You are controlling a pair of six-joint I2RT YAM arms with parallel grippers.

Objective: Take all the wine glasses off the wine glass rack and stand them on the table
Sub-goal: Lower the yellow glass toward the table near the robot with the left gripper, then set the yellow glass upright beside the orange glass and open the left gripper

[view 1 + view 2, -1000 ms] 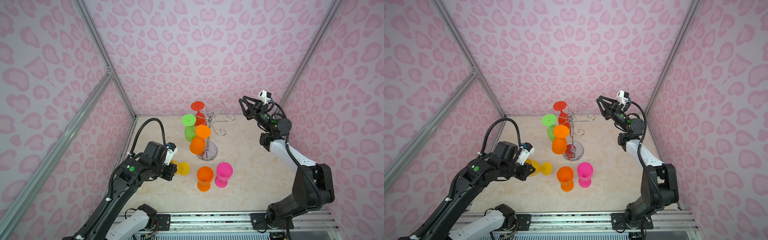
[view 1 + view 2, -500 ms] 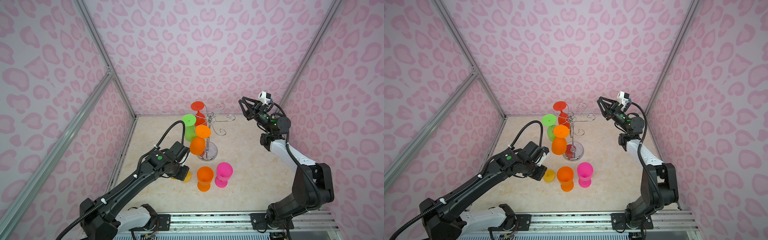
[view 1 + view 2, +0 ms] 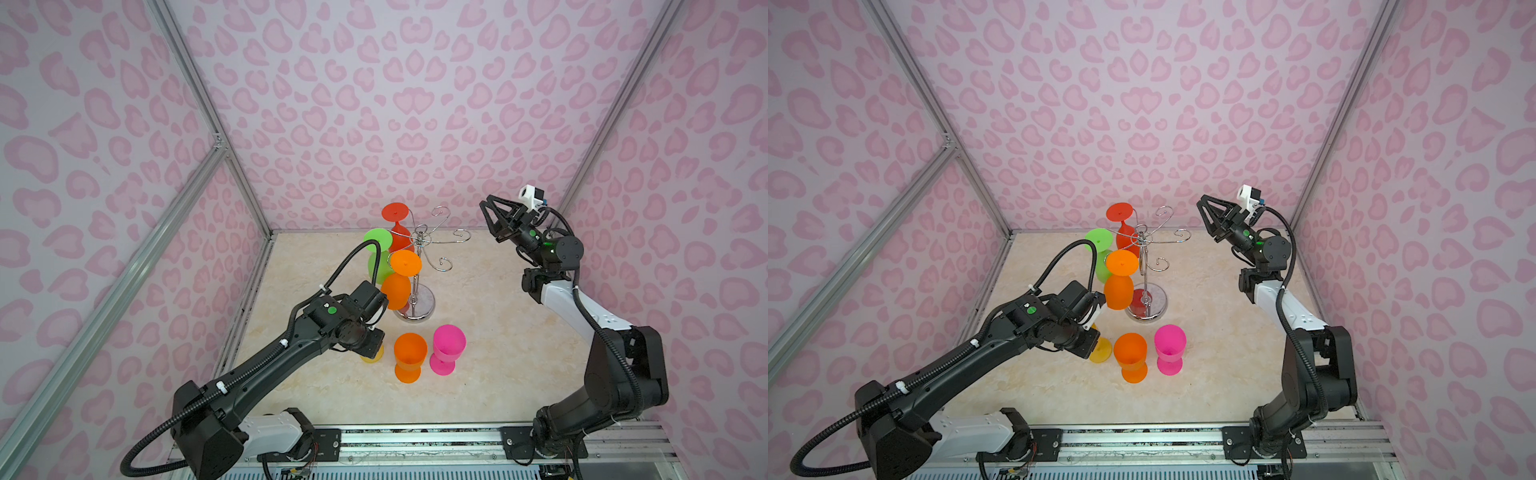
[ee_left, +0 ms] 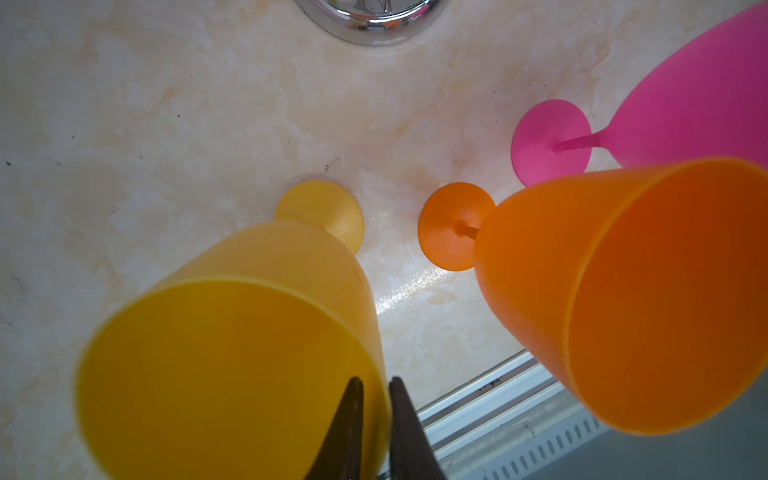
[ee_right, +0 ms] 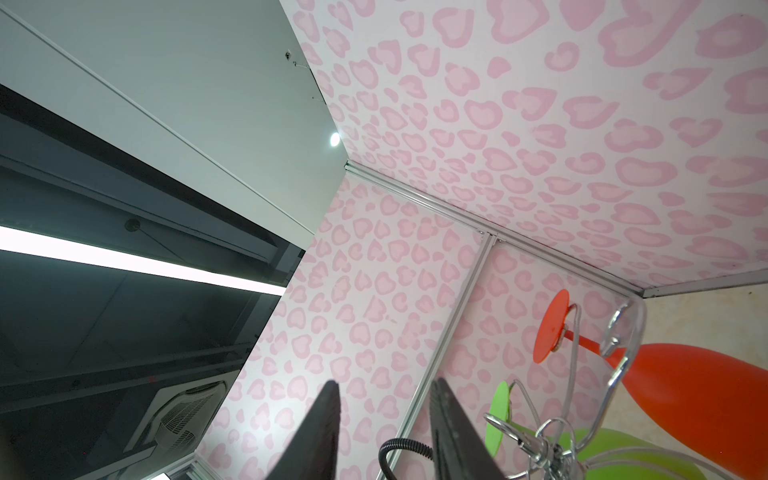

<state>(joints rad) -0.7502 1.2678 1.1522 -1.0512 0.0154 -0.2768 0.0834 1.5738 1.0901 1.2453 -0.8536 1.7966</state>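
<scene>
The chrome wine glass rack [image 3: 420, 266] [image 3: 1144, 270] stands mid-table on its round mirrored base. Red [image 3: 399, 239], green [image 3: 376, 266] and orange [image 3: 397, 289] glasses hang upside down from its left hooks. A yellow wine glass [image 3: 372, 355] [image 3: 1101, 349] [image 4: 232, 353] stands upright on the table in front of the rack. My left gripper [image 4: 376, 380] straddles its rim, one finger inside and one outside, jaws a narrow gap apart. My right gripper [image 3: 489, 220] [image 3: 1207, 218] [image 5: 384, 382] hangs raised to the right of the rack, open and empty.
An orange glass [image 3: 409, 357] and a pink glass [image 3: 446, 347] stand upright just right of the yellow one. Pink patterned walls close in the left, back and right. A metal rail [image 3: 415, 436] runs along the table's front edge.
My left arm swung right from the table's left side, turned the yellow glass upright and set it beside the orange one; its jaws have parted slightly. The right arm has not moved.
</scene>
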